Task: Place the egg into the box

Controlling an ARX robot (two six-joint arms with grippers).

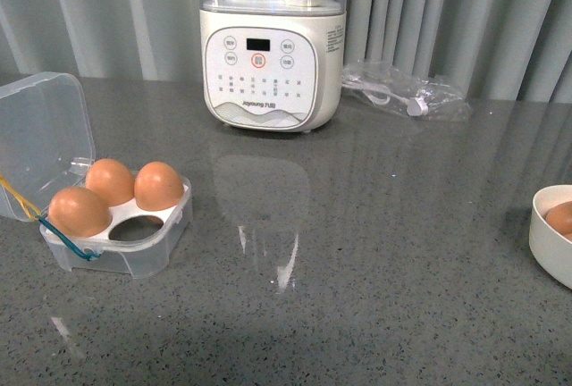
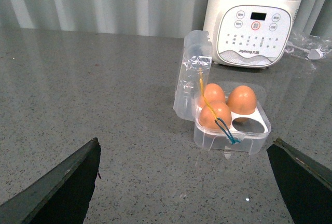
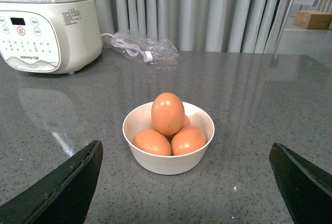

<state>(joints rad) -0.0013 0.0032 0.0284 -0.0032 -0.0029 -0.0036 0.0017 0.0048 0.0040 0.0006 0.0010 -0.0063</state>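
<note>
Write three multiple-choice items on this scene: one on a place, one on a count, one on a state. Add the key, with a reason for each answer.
1. In the front view, where does the box stand?
A. At the left
B. At the right edge
C. In the centre, before the white appliance

2. How many eggs sit in the box's tray?
A. Two
B. Three
C. Four

3. What state is the box's lid in?
A. Shut and banded
B. Open, raised clear of the tray
C. Taken off and lying apart

Key:
1 A: the box sits at the left of the front view.
2 B: three holes hold eggs and the fourth hole is empty.
3 B: the lid stands up beside the tray, with the eggs uncovered.
</note>
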